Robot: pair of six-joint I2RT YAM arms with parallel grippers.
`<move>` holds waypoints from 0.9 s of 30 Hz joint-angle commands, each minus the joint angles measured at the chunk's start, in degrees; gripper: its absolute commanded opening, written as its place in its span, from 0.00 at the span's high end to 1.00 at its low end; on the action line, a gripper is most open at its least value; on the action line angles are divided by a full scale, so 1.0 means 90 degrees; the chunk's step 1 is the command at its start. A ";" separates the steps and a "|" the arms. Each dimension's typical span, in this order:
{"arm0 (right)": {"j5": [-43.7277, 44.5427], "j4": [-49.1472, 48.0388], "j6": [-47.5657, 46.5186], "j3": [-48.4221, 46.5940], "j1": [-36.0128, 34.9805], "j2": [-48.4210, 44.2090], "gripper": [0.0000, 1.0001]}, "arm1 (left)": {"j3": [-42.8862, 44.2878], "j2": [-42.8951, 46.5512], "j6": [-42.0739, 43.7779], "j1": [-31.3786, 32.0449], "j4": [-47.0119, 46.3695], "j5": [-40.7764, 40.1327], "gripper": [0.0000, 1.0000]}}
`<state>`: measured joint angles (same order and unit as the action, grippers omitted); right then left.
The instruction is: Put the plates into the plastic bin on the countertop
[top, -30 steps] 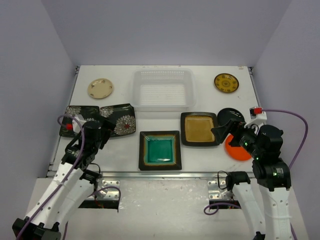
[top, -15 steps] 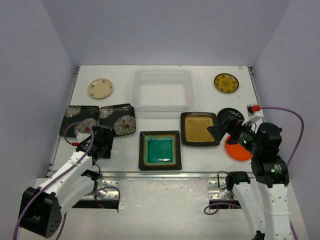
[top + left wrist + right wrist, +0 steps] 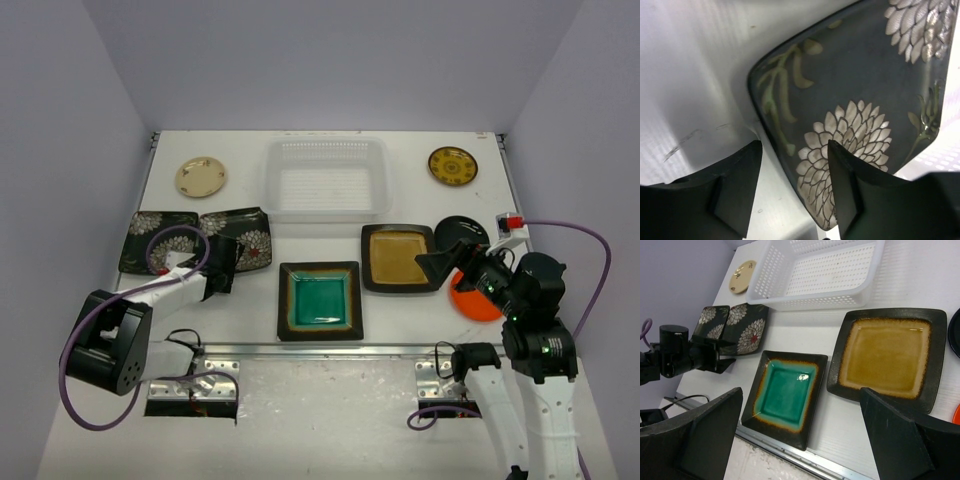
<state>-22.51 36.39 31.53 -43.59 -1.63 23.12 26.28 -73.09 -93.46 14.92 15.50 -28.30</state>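
Nothing is in the bin (image 3: 327,212) yet. It stands bare at the back of the table (image 3: 400,310), and the eight plates I count all lie around it, so I judge the job to be at its very start.

My left pincer (image 3: 790,200) is half spread astride the near rim of the right-hand flowered plate (image 3: 860,90). One finger is over the plate and the other is on the table side. A strip of table shows between that finger and the rim, so nothing is pinched.

My right pincer (image 3: 800,440) is spread wide and empty above the amber plate (image 3: 888,352).

Only the left wrist view shows that strip. Only the overhead view shows the yellow plate whole.
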 commanded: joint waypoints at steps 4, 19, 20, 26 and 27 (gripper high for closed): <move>0.0441 -0.0303 0.0003 -0.0061 0.0005 -0.0303 0.01 | -0.0157 -0.0320 -0.0229 -0.0137 0.0300 0.0042 0.52; 0.0496 -0.0211 0.0004 -0.0371 0.0008 -0.0209 0.01 | -0.0747 0.1122 -0.0085 -0.0203 -0.0015 -0.0084 1.00; 0.0470 -0.0234 0.0016 -0.0378 0.0005 -0.0196 0.01 | -0.0752 0.1299 -0.0056 -0.0203 0.0058 -0.0175 1.00; 0.0025 -0.0405 0.0052 -0.0463 0.0005 0.0040 0.01 | -0.0704 0.2947 0.0850 -0.0193 0.0062 -0.0653 1.00; -0.0095 -0.0414 0.0048 -0.0476 0.0005 0.0110 0.01 | -0.0704 0.3241 0.1292 -0.0193 -0.0162 -0.0643 1.00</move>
<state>-19.93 35.98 31.59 -45.29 -1.63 21.84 19.54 -51.96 -91.66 13.19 17.93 -29.57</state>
